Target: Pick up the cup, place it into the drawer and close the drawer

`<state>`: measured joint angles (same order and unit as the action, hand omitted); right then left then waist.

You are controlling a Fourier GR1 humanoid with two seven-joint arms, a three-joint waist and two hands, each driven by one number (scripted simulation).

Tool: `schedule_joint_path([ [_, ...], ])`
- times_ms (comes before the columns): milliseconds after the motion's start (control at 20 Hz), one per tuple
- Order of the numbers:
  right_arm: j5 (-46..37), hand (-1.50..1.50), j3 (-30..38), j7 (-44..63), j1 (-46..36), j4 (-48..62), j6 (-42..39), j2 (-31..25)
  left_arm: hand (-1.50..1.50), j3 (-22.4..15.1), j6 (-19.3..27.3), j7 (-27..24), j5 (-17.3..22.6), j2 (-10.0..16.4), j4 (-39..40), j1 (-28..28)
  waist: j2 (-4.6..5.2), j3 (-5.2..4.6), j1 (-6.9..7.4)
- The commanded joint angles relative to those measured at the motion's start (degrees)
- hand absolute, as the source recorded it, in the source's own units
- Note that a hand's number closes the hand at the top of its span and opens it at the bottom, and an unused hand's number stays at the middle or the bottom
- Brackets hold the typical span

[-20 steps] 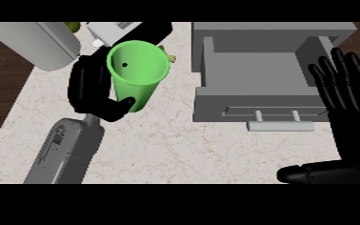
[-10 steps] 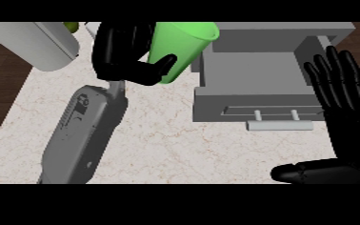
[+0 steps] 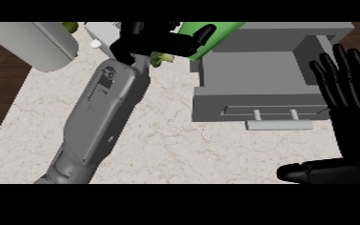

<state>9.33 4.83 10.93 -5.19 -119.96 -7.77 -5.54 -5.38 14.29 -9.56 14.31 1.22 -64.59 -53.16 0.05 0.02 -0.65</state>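
- One tilted cup [image 3: 215, 33], clasped by the curled left hand [image 3: 151, 40], over the drawer's rear left corner; cavity lies rightward.
- Idle right hand [image 3: 341, 95], fingers straight, right of drawer.

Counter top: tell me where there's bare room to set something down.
Bare: the marble counter between the left forearm and the drawer front, down to the near edge; also the open drawer's floor. Crowded: the far left corner, where a white container stands; the left hand holds the green cup over the drawer's rear left corner.
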Motion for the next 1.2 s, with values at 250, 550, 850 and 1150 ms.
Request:
schedule_joint_path([
  [250,-1.3,-1.50,-1.6,-3.6,-0.1,3.5,-0.6,1.4,1.50,-1.9,6.4,-1.3,4.1,-1.2,17.1,-14.4,0.31,0.01,-1.26],
  [550,-1.4,-1.50,0.5,-2.7,0.5,1.1,0.0,0.1,1.50,-5.3,5.8,-7.1,6.9,-1.2,24.3,-14.6,0.19,-0.01,-0.96],
  [850,0.7,-1.50,1.7,-7.5,-0.8,6.8,-3.7,-0.9,1.50,-11.4,8.0,-10.5,14.1,-1.2,33.9,-18.3,0.70,0.05,-2.46],
  [1150,2.1,-1.50,1.5,-4.2,0.6,3.8,-3.7,-1.3,1.50,-15.9,8.2,-12.3,15.7,-1.2,40.0,-20.4,0.78,0.04,-3.07],
])
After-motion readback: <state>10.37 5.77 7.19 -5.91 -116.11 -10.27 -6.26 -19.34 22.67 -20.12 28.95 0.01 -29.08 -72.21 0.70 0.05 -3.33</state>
